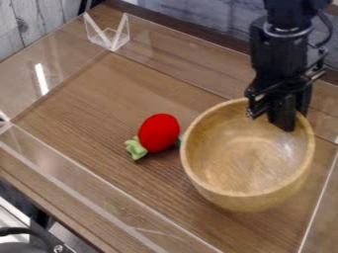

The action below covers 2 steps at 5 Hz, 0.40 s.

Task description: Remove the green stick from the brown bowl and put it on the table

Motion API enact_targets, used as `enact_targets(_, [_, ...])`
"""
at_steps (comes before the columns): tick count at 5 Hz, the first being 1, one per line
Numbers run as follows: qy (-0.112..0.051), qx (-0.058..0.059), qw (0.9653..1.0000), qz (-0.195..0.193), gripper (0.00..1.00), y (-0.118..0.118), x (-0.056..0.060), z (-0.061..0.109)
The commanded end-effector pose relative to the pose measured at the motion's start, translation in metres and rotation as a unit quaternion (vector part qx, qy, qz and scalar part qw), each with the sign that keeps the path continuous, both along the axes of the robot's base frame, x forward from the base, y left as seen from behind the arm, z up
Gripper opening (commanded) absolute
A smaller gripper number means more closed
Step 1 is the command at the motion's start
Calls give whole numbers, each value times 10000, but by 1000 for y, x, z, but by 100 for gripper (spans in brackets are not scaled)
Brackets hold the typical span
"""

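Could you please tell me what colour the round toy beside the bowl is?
Red, seen best in the camera view.

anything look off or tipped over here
The bowl looks odd: the gripper holds it by its far rim, and it seems tilted, its inside facing the camera. Only a small end of the green stick shows. The red toy lies beside it; nothing looks spilled.

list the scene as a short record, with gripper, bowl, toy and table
end effector: black, at the rim of the bowl, seemingly gripping it
bowl: large round light-brown wooden bowl, right side of the view
toy: red round toy with pale green stub, left of the bowl
table: dark brown wood-grain tabletop
green stick: only a small end visible
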State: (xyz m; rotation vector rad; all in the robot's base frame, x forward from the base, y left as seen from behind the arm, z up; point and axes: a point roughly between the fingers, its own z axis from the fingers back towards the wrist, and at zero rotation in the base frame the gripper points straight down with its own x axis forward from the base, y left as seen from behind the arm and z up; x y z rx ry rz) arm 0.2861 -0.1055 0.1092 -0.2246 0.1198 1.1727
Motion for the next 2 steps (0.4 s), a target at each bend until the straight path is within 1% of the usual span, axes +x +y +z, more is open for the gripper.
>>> enact_targets(1, [-428,-203,9986,215,0,11,9,27])
enact_targets(2, [-413,-309,9981,350,0,18,7,22])
